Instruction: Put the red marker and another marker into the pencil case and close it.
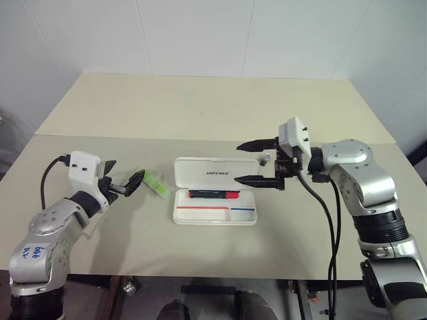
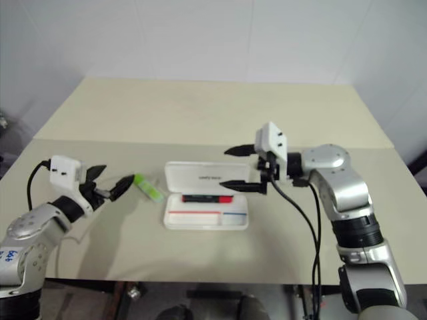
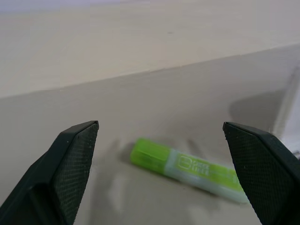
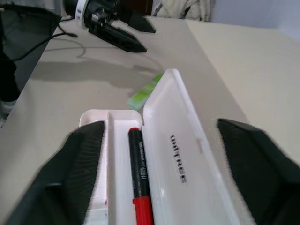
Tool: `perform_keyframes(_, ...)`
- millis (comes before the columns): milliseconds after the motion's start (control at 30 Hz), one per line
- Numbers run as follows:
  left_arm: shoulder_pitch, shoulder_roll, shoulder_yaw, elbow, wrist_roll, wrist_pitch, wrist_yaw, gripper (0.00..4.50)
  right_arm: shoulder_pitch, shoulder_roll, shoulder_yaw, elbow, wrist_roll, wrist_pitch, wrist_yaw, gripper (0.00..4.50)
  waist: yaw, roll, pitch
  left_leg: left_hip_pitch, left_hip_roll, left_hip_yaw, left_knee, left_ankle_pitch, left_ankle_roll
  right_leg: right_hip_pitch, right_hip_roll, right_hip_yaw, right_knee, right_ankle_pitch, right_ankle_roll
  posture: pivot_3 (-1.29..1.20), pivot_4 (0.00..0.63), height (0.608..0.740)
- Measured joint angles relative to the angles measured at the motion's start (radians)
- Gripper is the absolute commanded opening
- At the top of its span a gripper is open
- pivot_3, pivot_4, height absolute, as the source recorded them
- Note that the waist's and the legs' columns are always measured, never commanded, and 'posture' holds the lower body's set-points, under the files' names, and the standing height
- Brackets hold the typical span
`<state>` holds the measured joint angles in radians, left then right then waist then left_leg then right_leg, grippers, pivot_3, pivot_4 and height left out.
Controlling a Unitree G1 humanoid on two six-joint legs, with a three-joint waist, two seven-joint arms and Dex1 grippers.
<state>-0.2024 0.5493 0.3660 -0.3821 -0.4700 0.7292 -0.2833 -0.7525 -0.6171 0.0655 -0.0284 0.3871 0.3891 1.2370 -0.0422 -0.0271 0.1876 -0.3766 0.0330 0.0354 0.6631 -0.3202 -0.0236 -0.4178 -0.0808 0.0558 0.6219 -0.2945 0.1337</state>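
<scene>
White hard-plastic pencil case lies open, black red-ended marker inside; left gripper, fingers spread, faces the chunky green marker beside it; right gripper hovers empty, fingers released

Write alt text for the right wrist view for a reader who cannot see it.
An open white pencil case lies on a beige table with the red marker in its tray, framed by the right gripper's open black fingers. A light-green marker lies beyond the case, near the left gripper.
</scene>
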Motion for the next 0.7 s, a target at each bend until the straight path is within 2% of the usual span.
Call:
perform_keyframes(367,-0.215,-0.135,-0.072,0.086,0.022,0.256,0.214,4.50,0.031,-0.013,-0.038,-0.004,0.018,-0.041,-0.042,4.49,0.015,0.000,0.000,0.000,-0.001,0.001,0.002,0.001,-0.001,0.001,0.001,0.000,0.000,0.001,0.001,0.00,0.150,0.740)
perform_keyframes(700,-0.308,-0.235,-0.068,0.125,0.068,0.481,0.370,4.50,0.042,-0.014,-0.038,-0.004,0.016,-0.053,-0.075,4.49,0.016,-0.001,0.000,0.000,-0.001,0.001,0.002,0.003,-0.005,0.001,0.001,0.000,0.000,0.001,0.001,0.00,0.150,0.740)
